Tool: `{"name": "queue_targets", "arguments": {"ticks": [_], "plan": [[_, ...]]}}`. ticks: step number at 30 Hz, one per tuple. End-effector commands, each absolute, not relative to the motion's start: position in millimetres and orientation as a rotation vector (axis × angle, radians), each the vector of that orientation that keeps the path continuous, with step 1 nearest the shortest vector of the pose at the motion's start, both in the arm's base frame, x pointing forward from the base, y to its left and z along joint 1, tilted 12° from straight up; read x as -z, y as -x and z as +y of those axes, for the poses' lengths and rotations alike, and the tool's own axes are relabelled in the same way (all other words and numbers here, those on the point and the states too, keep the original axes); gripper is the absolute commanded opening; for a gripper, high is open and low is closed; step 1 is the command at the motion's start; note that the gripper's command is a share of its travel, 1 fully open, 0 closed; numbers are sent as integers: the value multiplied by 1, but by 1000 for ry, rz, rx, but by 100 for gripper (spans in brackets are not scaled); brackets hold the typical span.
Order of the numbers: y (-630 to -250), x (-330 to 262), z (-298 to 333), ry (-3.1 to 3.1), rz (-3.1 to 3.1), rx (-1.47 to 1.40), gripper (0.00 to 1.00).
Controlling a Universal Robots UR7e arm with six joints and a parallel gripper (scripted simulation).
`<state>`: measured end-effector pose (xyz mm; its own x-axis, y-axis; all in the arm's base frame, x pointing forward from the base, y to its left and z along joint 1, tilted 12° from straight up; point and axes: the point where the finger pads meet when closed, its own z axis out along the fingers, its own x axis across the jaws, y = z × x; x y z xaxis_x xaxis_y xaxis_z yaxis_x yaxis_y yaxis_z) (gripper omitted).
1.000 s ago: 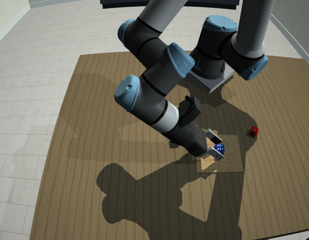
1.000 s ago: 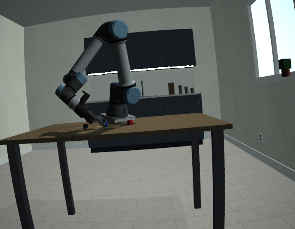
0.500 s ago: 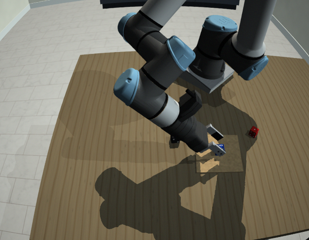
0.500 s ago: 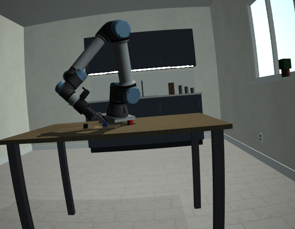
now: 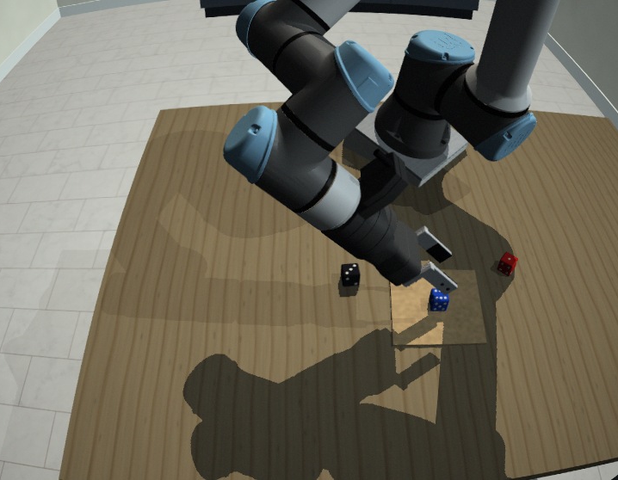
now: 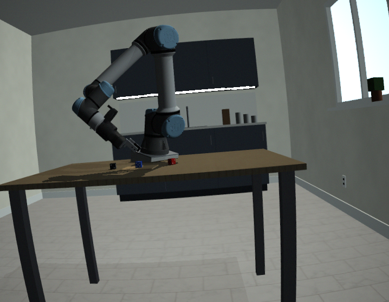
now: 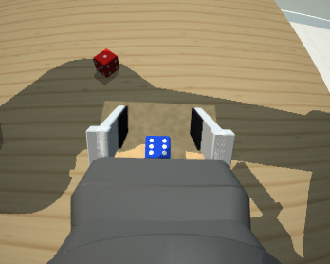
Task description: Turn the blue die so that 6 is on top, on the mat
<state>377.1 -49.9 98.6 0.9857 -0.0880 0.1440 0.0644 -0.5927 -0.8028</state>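
The blue die [image 5: 438, 299] lies flat on the tan mat [image 5: 436, 312], inside its edges, and shows six white pips on the face turned to the wrist camera [image 7: 157, 147]. My gripper [image 5: 442, 267] is open and empty. It hangs tilted above and behind the die, clear of it. In the wrist view the two fingers frame the die without touching it. In the exterior view the die [image 6: 138, 164] sits on the table below the gripper [image 6: 135, 146].
A black die [image 5: 349, 274] lies on the table left of the mat, three pips on top. A red die [image 5: 507, 263] lies to the mat's right, also in the wrist view [image 7: 106, 62]. The arm's base plate [image 5: 407, 155] stands behind.
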Motion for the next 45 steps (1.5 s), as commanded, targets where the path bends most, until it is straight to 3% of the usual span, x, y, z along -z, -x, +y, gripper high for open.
{"name": "queue_targets", "arguments": {"ticks": [1, 45], "plan": [[-376, -106, -51, 2195, 16, 209, 100], [-375, -110, -46, 2669, 68, 213, 100]]}}
